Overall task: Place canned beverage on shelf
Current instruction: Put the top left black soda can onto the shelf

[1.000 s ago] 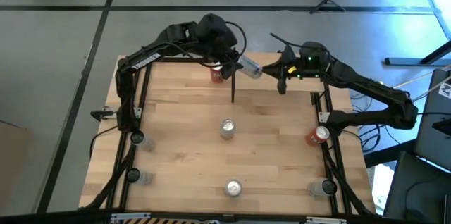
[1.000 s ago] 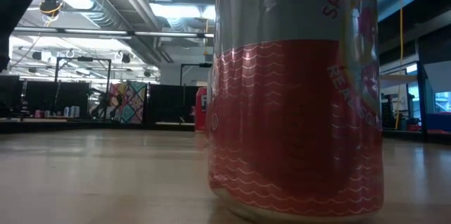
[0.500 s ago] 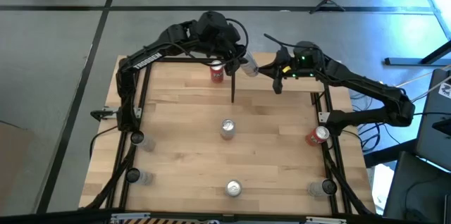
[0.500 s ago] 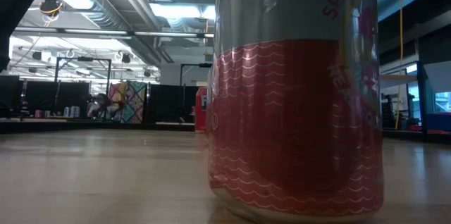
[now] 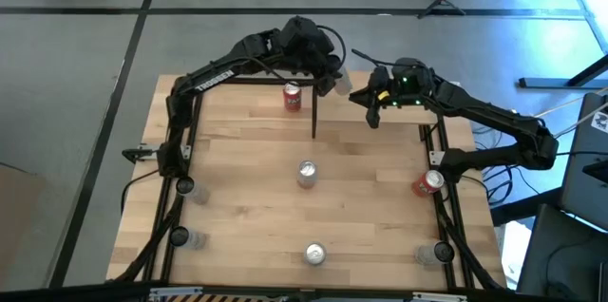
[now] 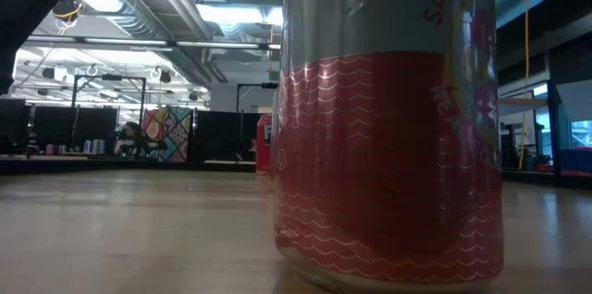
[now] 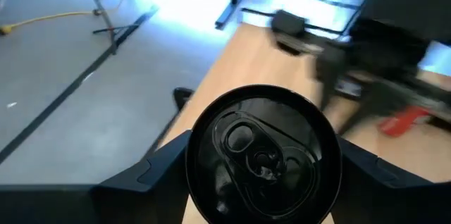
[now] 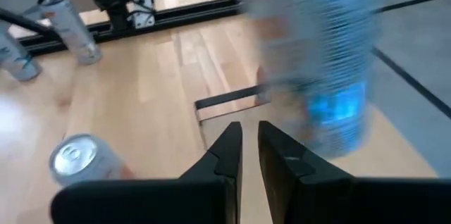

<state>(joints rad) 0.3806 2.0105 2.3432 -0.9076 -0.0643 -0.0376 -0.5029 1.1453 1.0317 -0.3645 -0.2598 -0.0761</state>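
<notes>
The left gripper (image 5: 328, 72) is clamped on a can (image 7: 262, 155), held tilted, top end up, just beyond the shelf (image 8: 229, 106) at the table's far edge. The right gripper (image 5: 372, 110), fingers nearly closed and empty, waits over the shelf.

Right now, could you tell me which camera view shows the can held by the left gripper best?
The left wrist view: the held can fills it end-on between the fingers. The high view shows it small; the right wrist view shows it blurred.
</notes>
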